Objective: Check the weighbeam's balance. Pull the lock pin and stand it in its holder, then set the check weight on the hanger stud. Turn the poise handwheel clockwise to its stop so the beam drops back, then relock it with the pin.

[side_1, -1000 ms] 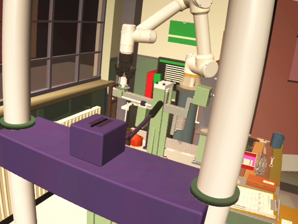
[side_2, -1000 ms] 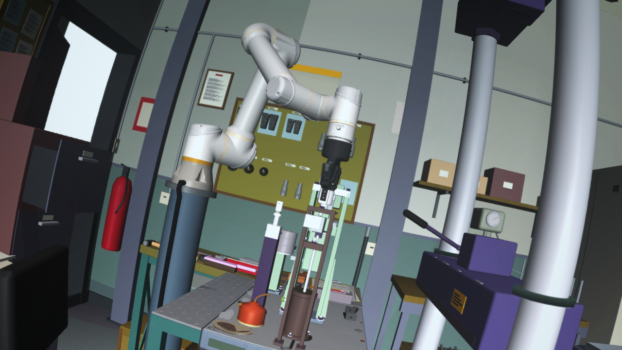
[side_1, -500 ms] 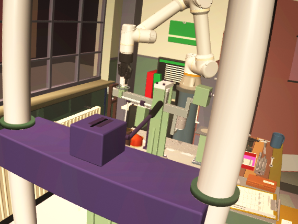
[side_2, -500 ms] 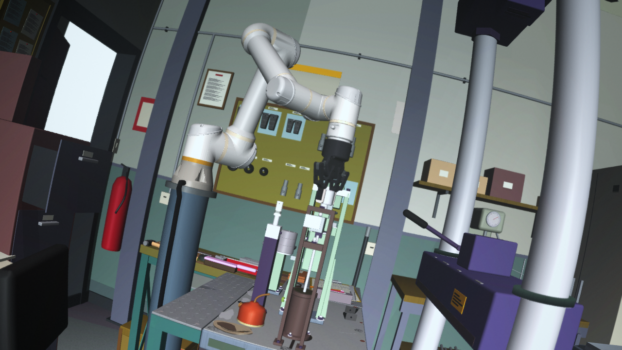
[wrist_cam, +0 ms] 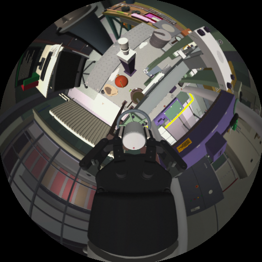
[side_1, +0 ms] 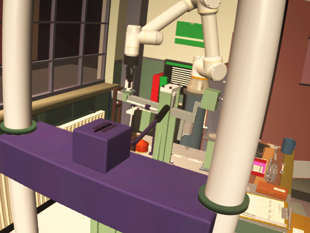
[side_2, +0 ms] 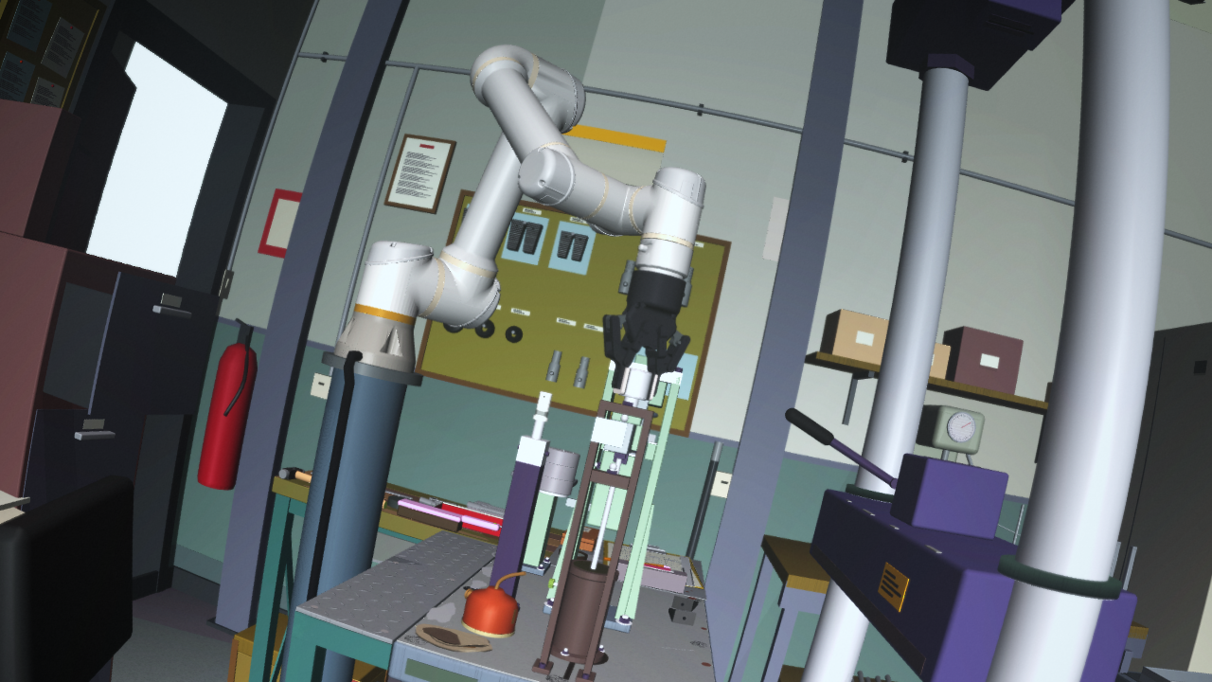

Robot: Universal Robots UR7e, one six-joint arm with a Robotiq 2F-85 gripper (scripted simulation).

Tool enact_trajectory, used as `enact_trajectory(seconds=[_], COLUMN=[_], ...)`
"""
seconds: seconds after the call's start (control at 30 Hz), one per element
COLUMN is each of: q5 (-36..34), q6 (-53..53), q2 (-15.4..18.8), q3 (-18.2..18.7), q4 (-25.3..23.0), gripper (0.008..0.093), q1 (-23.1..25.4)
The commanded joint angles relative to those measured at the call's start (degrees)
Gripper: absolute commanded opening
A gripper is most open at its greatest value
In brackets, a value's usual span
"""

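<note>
The poise handwheel's grey hub, with a small red dot on its top, is held in my closed gripper at the window end of the weighbeam. Its ring-shaped rim shows just beyond the hub, and seen from the second side camera the gripper points straight down on it atop the brown frame. The lock pin stands upright in the purple holder post on the bench. The grey check weight sits beside that post at the beam's hanger; I cannot tell its exact seat.
A brown cylindrical pot stands under the frame on the bench, with a red oil can and a rag beside it. The purple testing machine crosshead and its pale columns stand close by. A radiator runs under the window.
</note>
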Motion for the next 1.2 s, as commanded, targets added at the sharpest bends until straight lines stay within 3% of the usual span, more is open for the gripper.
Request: enact_trajectory(seconds=[0.0, 0.57, 1.17], q5=[0.01, 0.01, 0.01], q6=[0.97, 15.22, 21.53], q2=[-0.01, -0.01, -0.01], q3=[-0.02, -0.02, -0.02], q4=[-0.05, -0.05, -0.05], gripper=[0.008, 0.008, 0.008], q1=[-0.01, -0.01, -0.01])
